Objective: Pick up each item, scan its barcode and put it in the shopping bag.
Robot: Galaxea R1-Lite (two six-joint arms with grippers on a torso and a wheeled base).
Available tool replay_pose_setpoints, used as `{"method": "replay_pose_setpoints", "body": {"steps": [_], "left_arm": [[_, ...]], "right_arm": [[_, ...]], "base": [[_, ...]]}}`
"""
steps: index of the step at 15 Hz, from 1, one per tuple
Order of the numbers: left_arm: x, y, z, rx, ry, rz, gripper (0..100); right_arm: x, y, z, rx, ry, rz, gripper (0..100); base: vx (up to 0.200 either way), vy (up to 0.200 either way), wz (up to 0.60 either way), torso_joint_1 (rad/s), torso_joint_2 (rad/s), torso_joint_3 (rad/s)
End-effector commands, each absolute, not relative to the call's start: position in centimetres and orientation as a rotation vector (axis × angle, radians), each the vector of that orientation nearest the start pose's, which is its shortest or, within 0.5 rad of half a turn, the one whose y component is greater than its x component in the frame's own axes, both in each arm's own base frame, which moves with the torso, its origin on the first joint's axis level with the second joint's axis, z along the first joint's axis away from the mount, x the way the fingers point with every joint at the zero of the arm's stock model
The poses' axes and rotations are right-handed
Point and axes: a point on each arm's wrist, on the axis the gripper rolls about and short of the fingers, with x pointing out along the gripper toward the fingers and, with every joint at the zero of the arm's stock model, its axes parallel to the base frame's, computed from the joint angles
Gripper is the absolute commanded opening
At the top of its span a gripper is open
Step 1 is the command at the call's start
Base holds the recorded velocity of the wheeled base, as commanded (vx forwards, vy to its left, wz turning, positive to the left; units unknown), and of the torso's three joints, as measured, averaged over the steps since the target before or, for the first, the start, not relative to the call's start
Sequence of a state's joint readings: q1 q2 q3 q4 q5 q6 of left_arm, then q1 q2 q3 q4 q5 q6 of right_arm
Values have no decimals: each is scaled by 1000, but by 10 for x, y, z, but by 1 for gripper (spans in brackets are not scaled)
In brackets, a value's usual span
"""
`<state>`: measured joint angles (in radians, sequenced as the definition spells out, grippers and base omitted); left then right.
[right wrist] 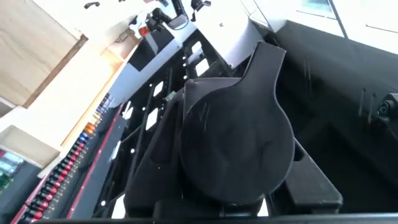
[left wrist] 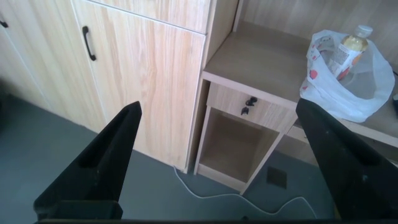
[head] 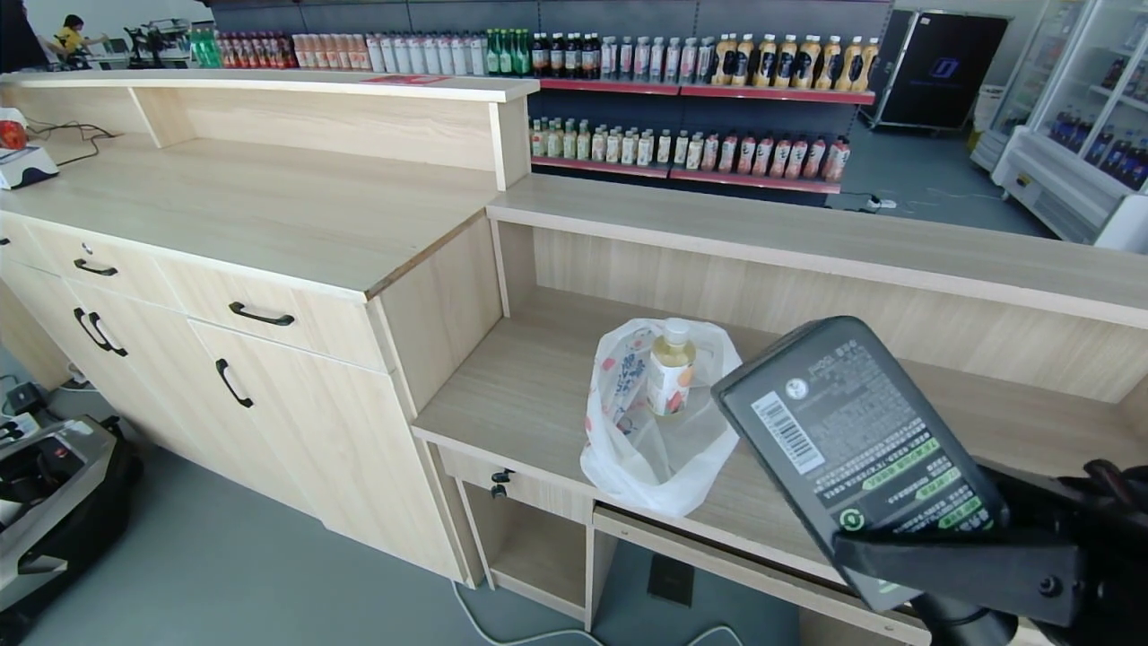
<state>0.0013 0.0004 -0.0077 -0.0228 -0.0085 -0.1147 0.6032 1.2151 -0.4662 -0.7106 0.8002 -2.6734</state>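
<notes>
Up near the shopping bag (head: 628, 449), with our right gripper (head: 951, 565) clamped tight on the black pack (head: 852, 431), we should keep its barcode (head: 787, 432) facing out — no tipping.

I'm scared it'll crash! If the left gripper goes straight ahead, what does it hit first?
Probably the wooden counter, near the open cubby under its little drawer; the left gripper is open, and depth is hard to judge.

Left gripper (left wrist: 219, 106): two black fingers (left wrist: 99, 162) spread wide apart, nothing between them.
Shopping bag (left wrist: 354, 93): white plastic, mouth open, on low wooden desk (left wrist: 261, 53).
Bottle (left wrist: 349, 46): upright inside bag.
Drawer (left wrist: 249, 109): under the desktop.
Cable (left wrist: 249, 200): white, on floor.
</notes>
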Motion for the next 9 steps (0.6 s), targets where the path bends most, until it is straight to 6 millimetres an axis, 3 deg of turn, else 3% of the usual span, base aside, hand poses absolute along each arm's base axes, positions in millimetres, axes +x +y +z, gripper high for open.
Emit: {"method": "replay_pose_setpoints", "body": {"steps": [1,9], "left_arm": [[-23,0,80,-115,-30,-9,100],[-23,0,80,-115,-30,-9,100]], "right_arm": [[118,103,218,-2089,-1777,510,0],[104,93,230,-2035,-1730,545,0]], "base": [[0,0,0,0,0,0],[0,0,0,0,0,0]]}}
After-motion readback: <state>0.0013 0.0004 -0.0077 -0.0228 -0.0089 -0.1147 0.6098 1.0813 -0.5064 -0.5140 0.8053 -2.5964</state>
